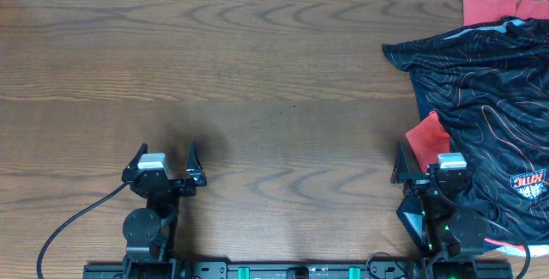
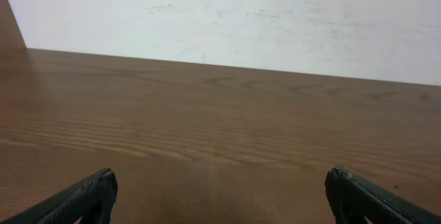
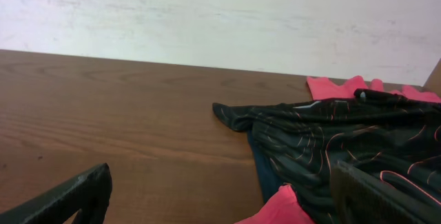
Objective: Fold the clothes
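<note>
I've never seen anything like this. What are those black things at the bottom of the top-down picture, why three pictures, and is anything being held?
Those are two robot arms, seen by a camera fixed above the table. Each ends in a two-finger claw: the left gripper and the right gripper. The other two pictures come from small cameras on the wrists, looking forward between each claw's own fingers, the dark wedges in the bottom corners. Both claws are open and hold nothing. On the wood, at the robot's right, lies a crumpled black jersey with thin orange-red lines, not yet folded. Red cloth shows at its far edge and beside the right claw. The left wrist camera sees only bare wood and a pale wall.
</note>
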